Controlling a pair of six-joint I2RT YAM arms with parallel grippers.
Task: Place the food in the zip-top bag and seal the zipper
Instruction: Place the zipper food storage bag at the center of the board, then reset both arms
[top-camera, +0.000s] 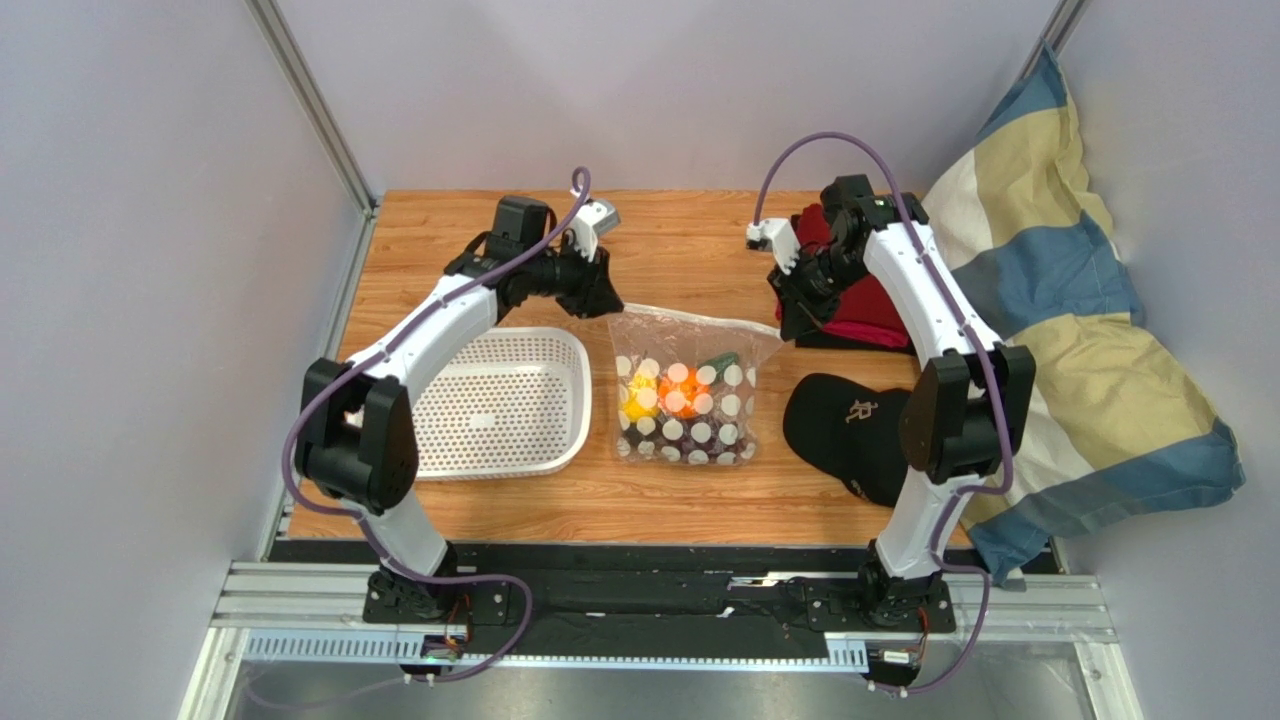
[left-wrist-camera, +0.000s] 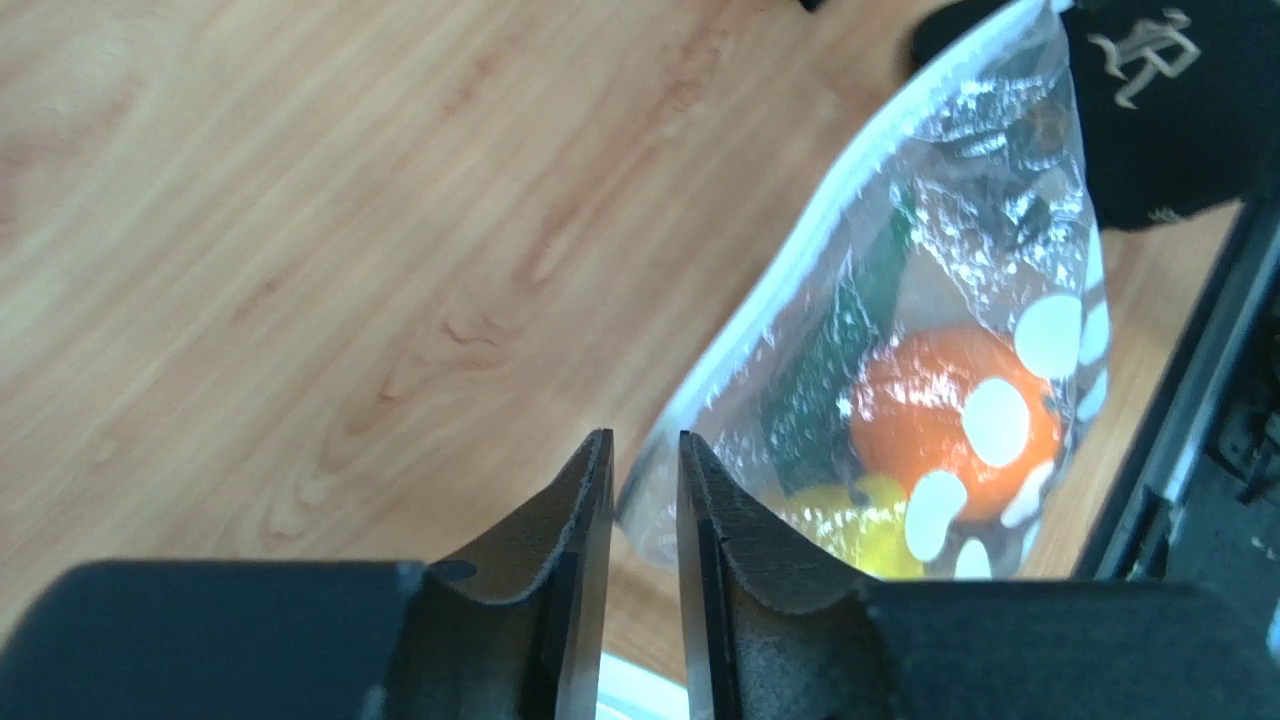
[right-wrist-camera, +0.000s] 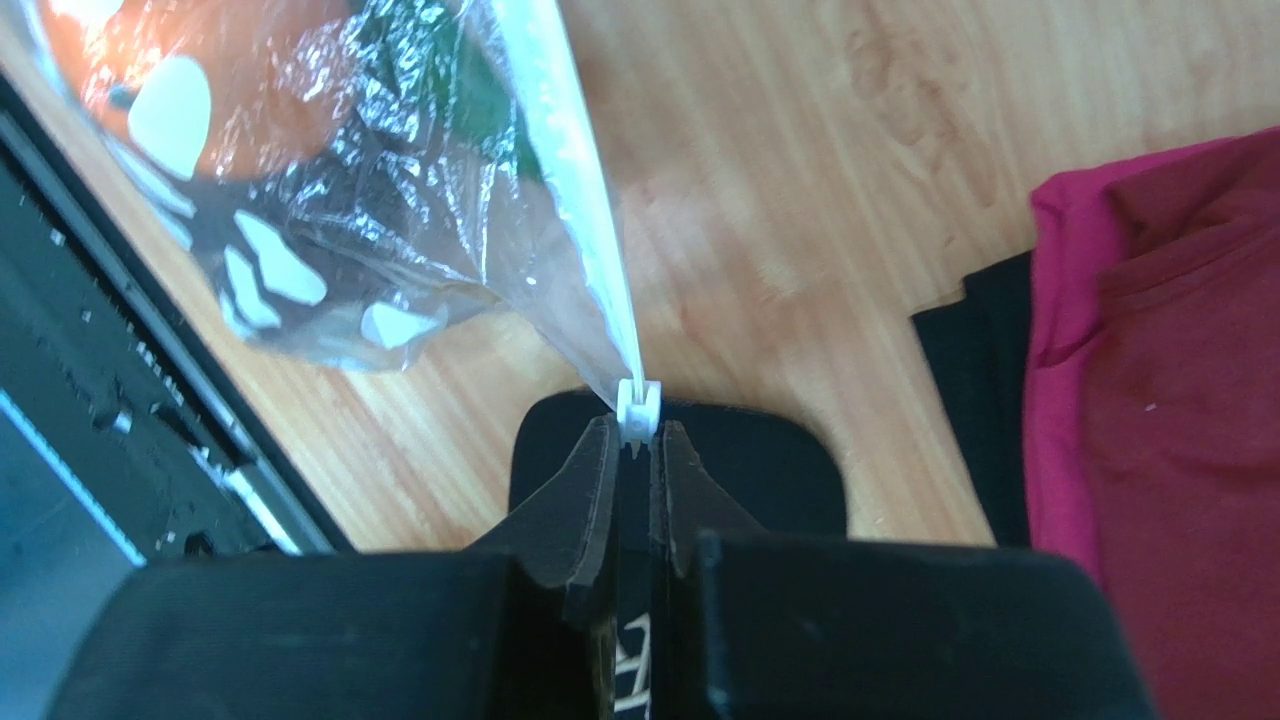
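Note:
The zip-top bag (top-camera: 684, 383) lies on the table's middle with the food inside: an orange (top-camera: 684, 398), a yellow lemon (top-camera: 642, 401), a green cucumber (top-camera: 726, 360) and dark fruit (top-camera: 691, 438). My left gripper (left-wrist-camera: 643, 443) sits at the bag's far left corner. Its jaws stand a narrow gap apart, and the bag's corner (left-wrist-camera: 661, 495) shows just past the tips. The orange (left-wrist-camera: 924, 405) and lemon (left-wrist-camera: 857, 525) show through the plastic. My right gripper (right-wrist-camera: 643, 428) is shut on the small white end piece of the zipper (right-wrist-camera: 579, 180) at the bag's right corner.
A white perforated basket (top-camera: 504, 402) stands left of the bag. A black cap (top-camera: 849, 428) lies to the bag's right, with red cloth (top-camera: 864, 308) behind it. A blue and yellow pillow (top-camera: 1082, 345) leans over the table's right edge.

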